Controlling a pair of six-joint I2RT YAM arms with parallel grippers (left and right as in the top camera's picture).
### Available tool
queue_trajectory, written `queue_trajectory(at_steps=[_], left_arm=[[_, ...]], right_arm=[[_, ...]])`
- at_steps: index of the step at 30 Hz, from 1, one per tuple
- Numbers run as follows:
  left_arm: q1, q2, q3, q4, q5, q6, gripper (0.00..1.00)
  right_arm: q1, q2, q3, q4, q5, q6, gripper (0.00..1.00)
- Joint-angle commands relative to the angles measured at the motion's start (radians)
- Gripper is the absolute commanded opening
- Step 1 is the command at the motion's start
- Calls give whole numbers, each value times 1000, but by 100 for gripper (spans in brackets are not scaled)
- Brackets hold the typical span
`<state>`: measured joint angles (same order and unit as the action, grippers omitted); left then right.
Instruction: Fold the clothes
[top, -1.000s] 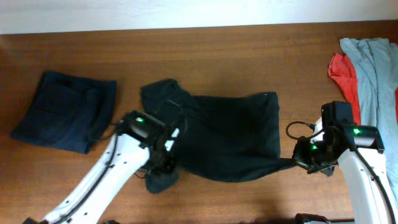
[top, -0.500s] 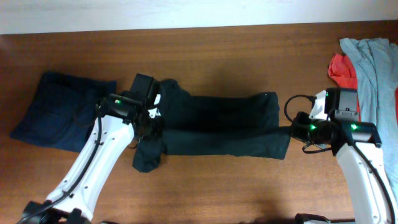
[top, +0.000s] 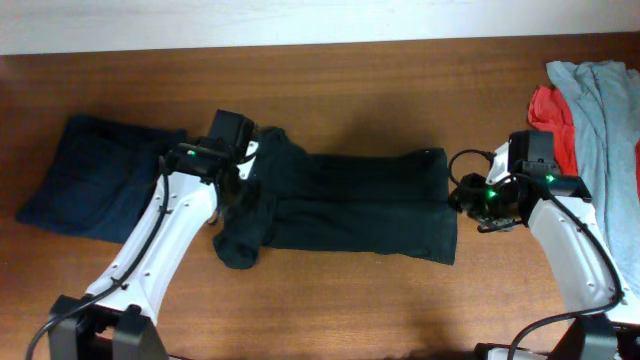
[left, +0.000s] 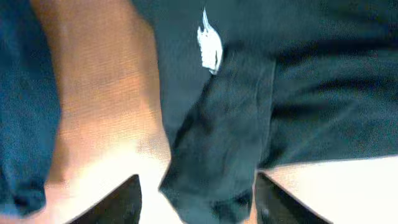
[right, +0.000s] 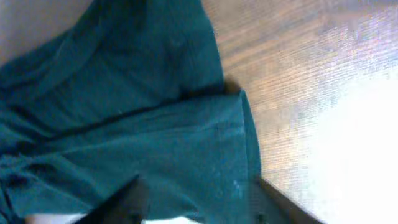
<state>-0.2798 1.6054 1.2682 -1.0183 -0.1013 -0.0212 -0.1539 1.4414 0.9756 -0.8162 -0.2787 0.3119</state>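
The clothes, a black T-shirt (top: 350, 205), lie folded into a long band across the middle of the table. One sleeve (top: 240, 240) sticks out towards the near edge at the left. My left gripper (top: 245, 168) hovers over the shirt's left end and is open. In the left wrist view the sleeve (left: 217, 155) lies on the table well under the gripper's empty fingers, below a white mark (left: 209, 46). My right gripper (top: 466, 195) is at the shirt's right edge. In the right wrist view it (right: 199, 211) is open above the folded hem (right: 236, 155).
A dark navy folded garment (top: 100, 190) lies left of the shirt, close to my left arm. Light grey (top: 605, 120) and red (top: 550, 120) garments lie at the right edge, behind my right arm. Bare wood (top: 330, 300) runs along the near side.
Both grippers carried the shirt's near edge over towards the far side, doubling the shirt into a narrower band. Both then opened and let go of the cloth.
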Motion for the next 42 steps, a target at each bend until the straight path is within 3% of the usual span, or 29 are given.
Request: queue_trajectory(at_steps=[1, 7, 11, 15, 27, 29, 34, 38, 42], left_arm=[[14, 5, 10, -73, 101, 14, 60], [14, 6, -27, -188, 191, -10, 63], [14, 6, -175, -121, 192, -129, 63], [14, 6, -238, -97, 193, -150, 63], [14, 11, -329, 77, 171, -151, 58], [14, 22, -339, 85, 157, -150, 49], [14, 40, -338, 114, 105, -150, 1], [21, 40, -312, 88, 70, -150, 1], [35, 39, -261, 35, 27, -138, 1]], right_arm=[[-5, -6, 12, -45, 0, -1, 68], [-3, -1, 8, -177, 2, -1, 73], [-3, 19, -56, -193, 0, 19, 74], [-3, 25, -133, -130, -3, 60, 69], [-3, 25, -243, 94, -62, 71, 69], [-3, 25, -243, 108, -62, 71, 67], [-3, 25, -243, 145, -61, 71, 57], [-3, 25, -264, 148, -39, 90, 50], [-3, 25, -296, 128, -70, 124, 54]])
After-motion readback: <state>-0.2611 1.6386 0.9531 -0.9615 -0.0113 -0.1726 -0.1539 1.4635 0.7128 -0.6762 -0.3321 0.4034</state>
